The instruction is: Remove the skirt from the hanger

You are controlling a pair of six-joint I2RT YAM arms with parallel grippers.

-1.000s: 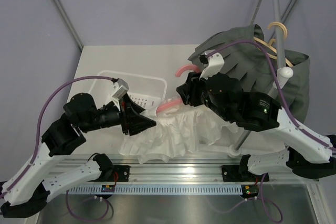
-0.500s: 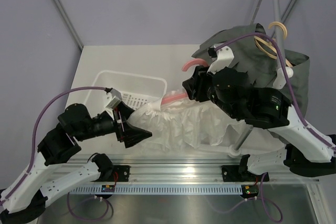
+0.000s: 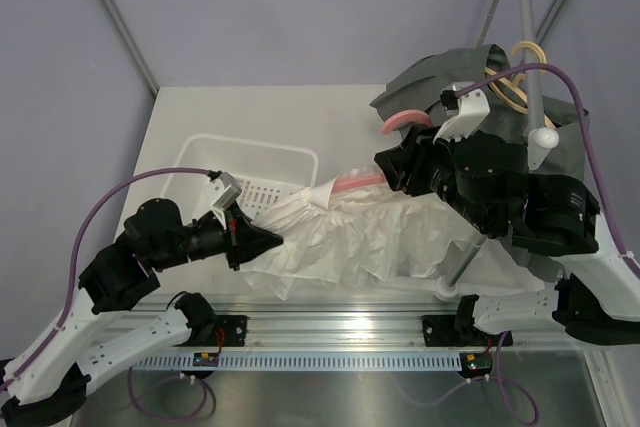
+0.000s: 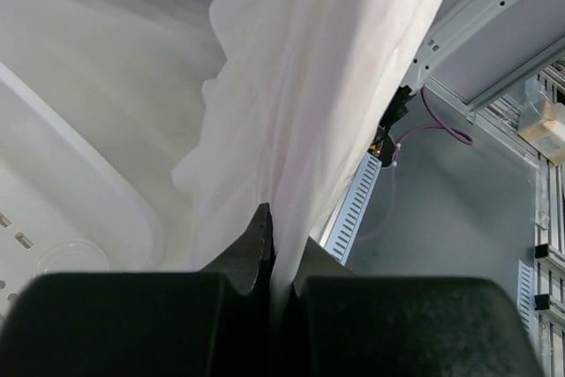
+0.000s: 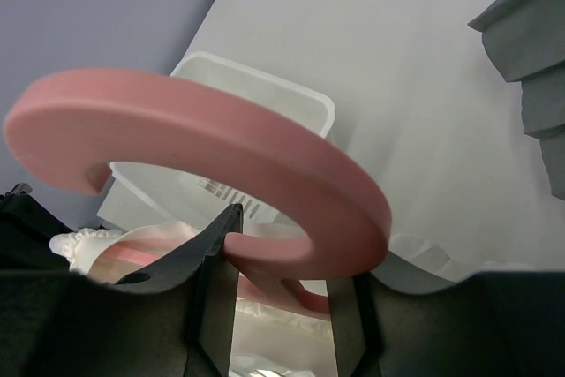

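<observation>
The white skirt (image 3: 350,242) lies spread over the table front, its waist still strung on the pink hanger (image 3: 362,182). My left gripper (image 3: 272,241) is shut on the skirt's left edge; in the left wrist view the white skirt (image 4: 309,103) runs up from between the closed jaws. My right gripper (image 3: 392,169) is shut on the pink hanger just below its hook (image 3: 403,122). The right wrist view shows the hanger's pink hook (image 5: 229,152) curving over the jaws, which clamp its stem.
A white basket (image 3: 250,162) sits on the table behind the left gripper. Grey garments (image 3: 470,87) hang at the back right with a beige hanger (image 3: 525,52) on a rack pole (image 3: 533,87). The aluminium rail (image 3: 340,327) runs along the near edge.
The left gripper moved down a little and shut on the skirt's left edge. The right arm carried the hanger rightward and back, stretching the skirt's waist.
</observation>
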